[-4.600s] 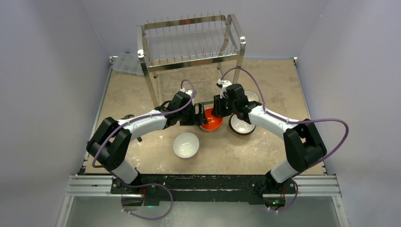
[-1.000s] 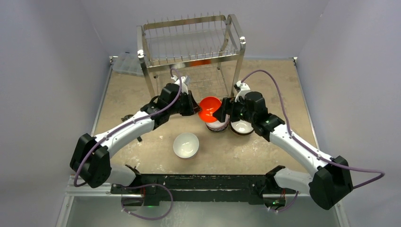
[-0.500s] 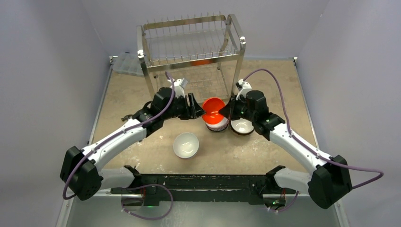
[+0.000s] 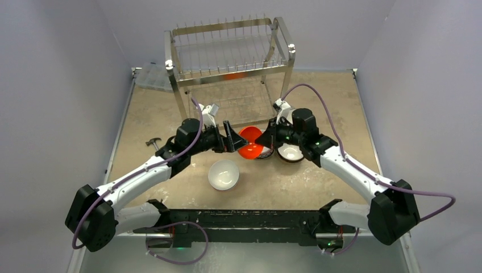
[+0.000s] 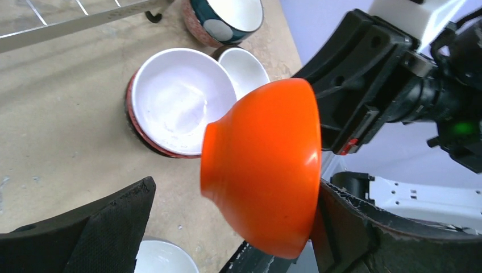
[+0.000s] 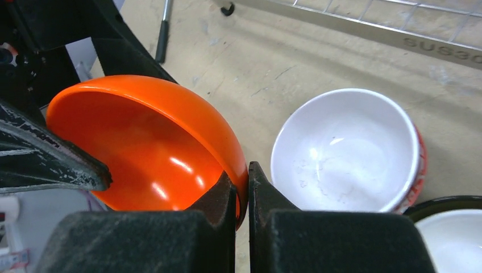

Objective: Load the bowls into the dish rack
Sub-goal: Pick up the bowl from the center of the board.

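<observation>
The orange bowl [image 4: 250, 143] hangs tilted on its side above the table, in front of the dish rack [image 4: 230, 51]. My right gripper [image 6: 242, 190] is shut on the orange bowl [image 6: 142, 136] at its rim. My left gripper [image 5: 236, 190] is open, its fingers on either side of the orange bowl [image 5: 261, 170]. A white bowl [image 4: 223, 174] sits nearer the arms. Just beyond the orange one stand a red floral bowl [image 6: 347, 151] and a dark-sided bowl [image 4: 291, 152]. A teal-patterned bowl [image 5: 224, 17] lies further back.
A clear plastic box [image 4: 152, 77] lies at the back left beside the rack. A small tool [image 4: 152, 142] rests on the table left of my left arm. Something orange [image 4: 236, 75] is reflected in the rack's front bar. The rack's base bar [image 6: 364, 31] runs behind the bowls.
My left gripper has opened and let go of the orange bowl, drawing back a little. My right gripper has shut on the bowl's rim and the bowl sits higher.
</observation>
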`<control>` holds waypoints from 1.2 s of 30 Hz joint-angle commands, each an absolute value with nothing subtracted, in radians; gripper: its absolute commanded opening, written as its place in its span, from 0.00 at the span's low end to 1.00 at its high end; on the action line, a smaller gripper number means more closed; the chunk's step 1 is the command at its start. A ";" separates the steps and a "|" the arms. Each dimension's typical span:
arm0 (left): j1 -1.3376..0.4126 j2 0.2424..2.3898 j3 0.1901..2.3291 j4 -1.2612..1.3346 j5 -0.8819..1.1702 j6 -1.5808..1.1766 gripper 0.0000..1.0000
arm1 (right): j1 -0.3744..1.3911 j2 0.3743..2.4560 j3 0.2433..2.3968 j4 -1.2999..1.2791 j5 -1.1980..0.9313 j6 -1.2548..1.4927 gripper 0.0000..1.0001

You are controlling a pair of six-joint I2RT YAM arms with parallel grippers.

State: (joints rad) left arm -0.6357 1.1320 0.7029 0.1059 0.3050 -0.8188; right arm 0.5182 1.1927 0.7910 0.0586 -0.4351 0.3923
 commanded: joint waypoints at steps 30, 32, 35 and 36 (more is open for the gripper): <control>-0.632 1.170 0.904 -0.329 0.044 -0.652 0.00 | 0.525 1.252 0.905 0.114 -0.547 0.394 0.14; -0.631 1.168 0.889 -0.303 0.067 -0.672 0.00 | 0.525 1.257 0.899 0.121 -0.563 0.408 0.24; -0.630 1.164 0.855 -0.254 0.091 -0.711 0.00 | 0.525 1.251 0.877 0.139 -0.572 0.442 0.34; -0.630 1.162 0.842 -0.233 0.098 -0.724 0.00 | 0.526 1.247 0.870 0.143 -0.565 0.453 0.35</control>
State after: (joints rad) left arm -0.6411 1.1664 0.8753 -0.2810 0.1154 -0.6853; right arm 0.5289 1.2697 0.8543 0.0853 -0.5247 0.4110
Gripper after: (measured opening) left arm 0.075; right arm 0.331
